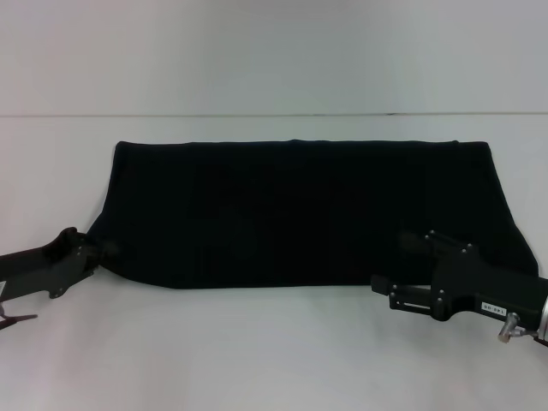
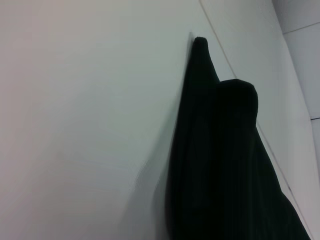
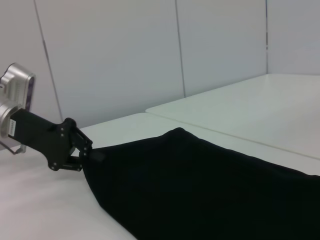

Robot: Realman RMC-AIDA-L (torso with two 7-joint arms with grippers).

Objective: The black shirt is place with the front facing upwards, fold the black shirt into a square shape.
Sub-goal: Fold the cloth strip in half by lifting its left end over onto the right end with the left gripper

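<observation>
The black shirt (image 1: 291, 214) lies on the white table as a wide folded band; its lettering and neck label are hidden. My left gripper (image 1: 101, 251) is at the shirt's near left corner and is closing on the cloth. The right wrist view shows that gripper (image 3: 82, 149) closing around the corner, with the cloth (image 3: 200, 185) stretching from it toward the camera. My right gripper (image 1: 390, 261) sits low over the shirt's near edge toward the right, its two fingers apart, one over the cloth and one at the edge. The left wrist view shows only a dark fold of shirt (image 2: 220, 160).
The white table (image 1: 274, 351) runs wide around the shirt, with bare surface in front and a seam line (image 1: 274, 115) behind. A pale panelled wall (image 3: 150, 50) stands beyond the table.
</observation>
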